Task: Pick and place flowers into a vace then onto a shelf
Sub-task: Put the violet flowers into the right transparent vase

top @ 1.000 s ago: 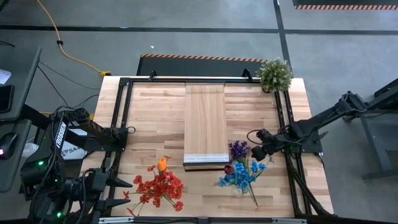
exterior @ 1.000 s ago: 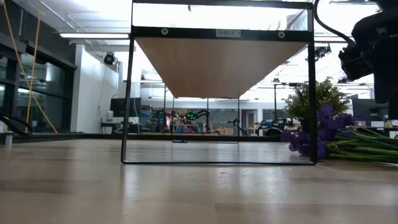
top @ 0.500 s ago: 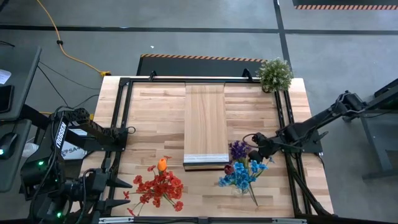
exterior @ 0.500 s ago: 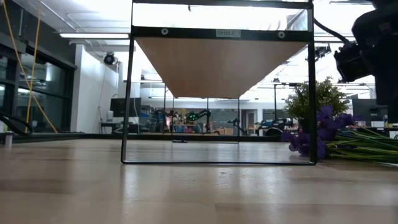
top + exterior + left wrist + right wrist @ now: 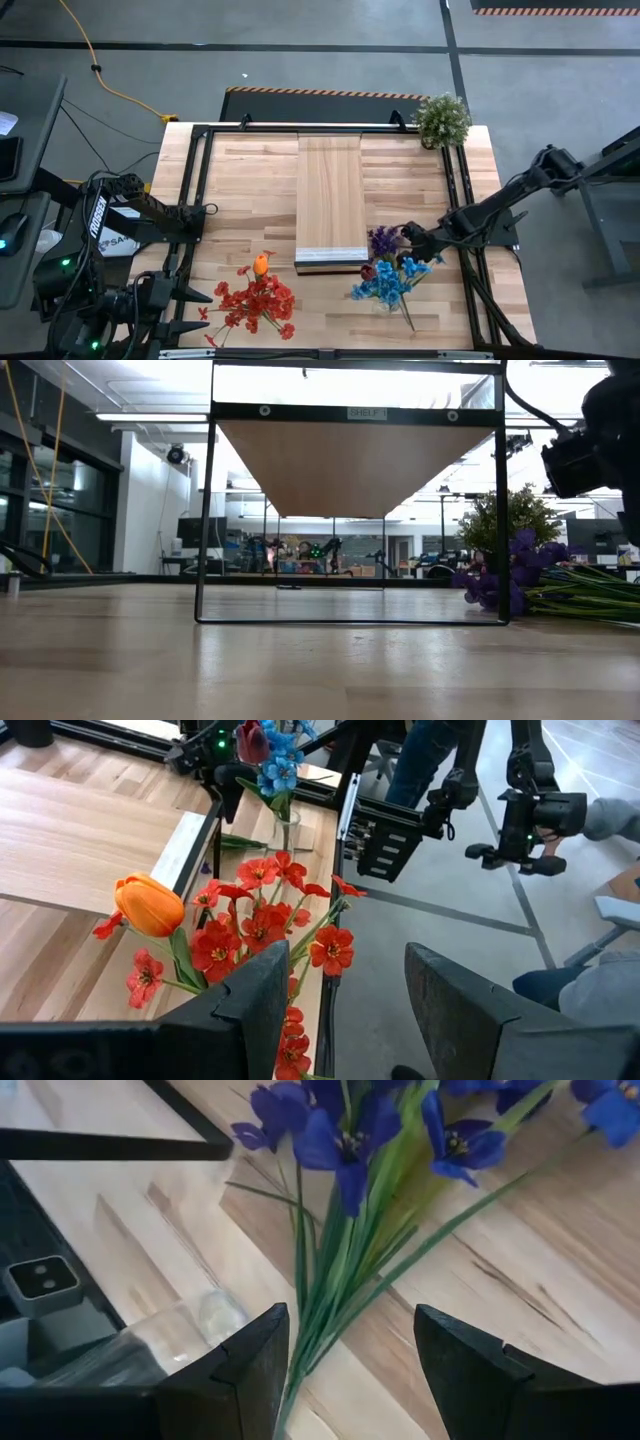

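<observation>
The left gripper (image 5: 340,1010) is holding its two dark fingers (image 5: 255,1005) apart, gripping nothing. Just beyond them, red flowers (image 5: 262,925) and an orange tulip (image 5: 148,906) are standing on the slatted tabletop (image 5: 60,840). Farther off, blue flowers (image 5: 280,770) and a maroon head (image 5: 251,740) are standing upright. A person's sleeve (image 5: 610,818) is showing in the room beyond.

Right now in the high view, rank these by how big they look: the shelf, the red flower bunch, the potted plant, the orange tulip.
1. shelf, clearly the largest.
2. red flower bunch.
3. potted plant, somewhat smaller than the red bunch.
4. orange tulip, the smallest by far.
</observation>
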